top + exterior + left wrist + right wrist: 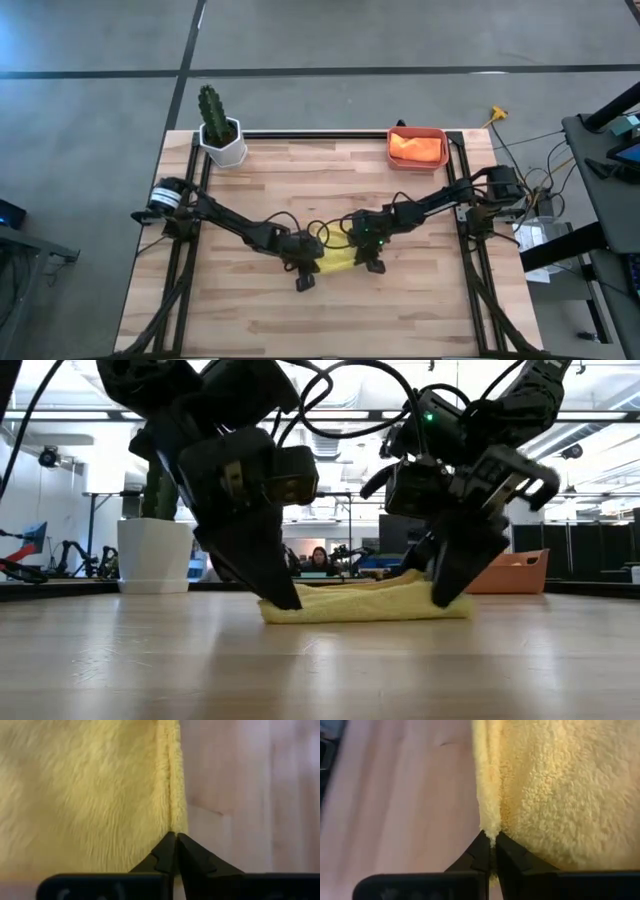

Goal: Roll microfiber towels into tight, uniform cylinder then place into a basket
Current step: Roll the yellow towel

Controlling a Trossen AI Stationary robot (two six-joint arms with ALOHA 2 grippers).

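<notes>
Wrist views alone show each grip: left gripper (176, 839) and right gripper (492, 840) clenched on opposite edges of the yellow microfiber towel (338, 262), lower centre overhead; orange towel (416, 147) fills the basket (417, 163) upper right

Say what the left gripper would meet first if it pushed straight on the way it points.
The left gripper is shut on the yellow towel's edge, tips angled down; pushed on, it would likely press straight into the table underneath.
</notes>
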